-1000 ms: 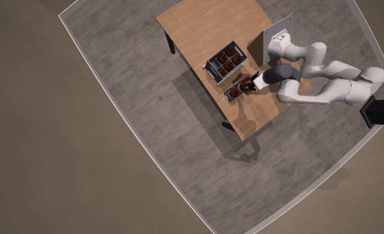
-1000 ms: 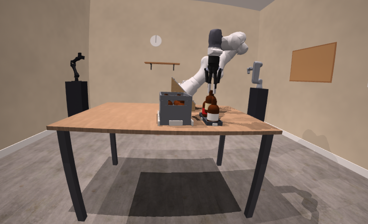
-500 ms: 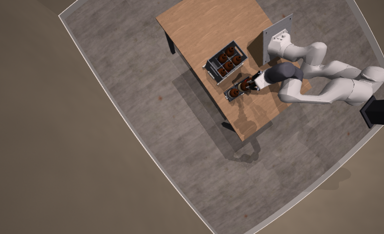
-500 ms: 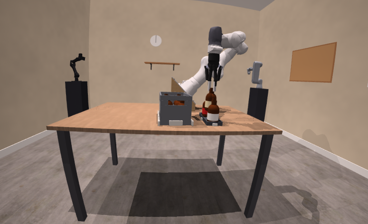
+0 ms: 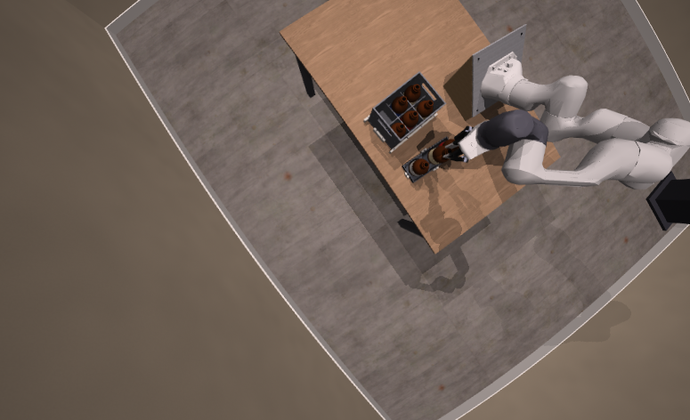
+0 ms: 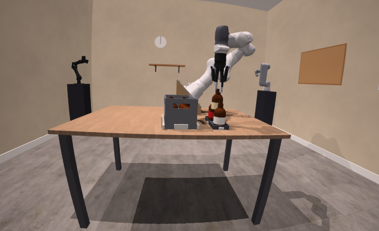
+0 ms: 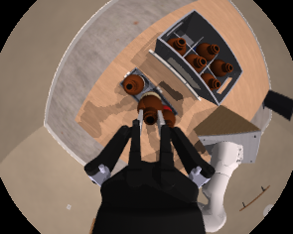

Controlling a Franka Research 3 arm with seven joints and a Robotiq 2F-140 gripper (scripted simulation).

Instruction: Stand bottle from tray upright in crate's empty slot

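A wood-grained table (image 5: 389, 52) (image 6: 127, 120) (image 7: 159, 30) on dark, square legs carried a grey, box-shaped crate (image 5: 381, 127) (image 6: 180, 119) (image 7: 164, 49) with stiff, straight walls and cut-out handles. Just beside it lay a long, narrow dark tray (image 5: 407, 169) (image 6: 213, 125) (image 7: 137, 72) with a low rim. Both looked level. The bottles were brown and round-shouldered, with slim necks.

Thin dividers split the crate into six slots. Five held brown bottles; the vacant one was a corner slot, toward the table edge farther from the robot. At the tray's end nearest that edge stood the white-labelled bottle (image 5: 419, 166) (image 6: 219, 113) (image 7: 133, 84), and toward the other end the red-labelled bottle (image 6: 211, 114) (image 7: 168, 118). Between them, over the tray, the cream-labelled bottle (image 5: 440, 155) (image 6: 217, 99) (image 7: 150, 106) hung upright, its neck clamped by the gripper (image 5: 449, 151) (image 6: 218, 90) (image 7: 150, 115).

The exterior view showed the cream label higher than the other two, but the white-labelled bottle hid the raised bottle's base. It also gave the label colours clearly, while the crate's front wall masked most of its contents. The top and wrist views revealed the slots from above, and the wrist view showed a pale fingertip on each side of the clamped neck.
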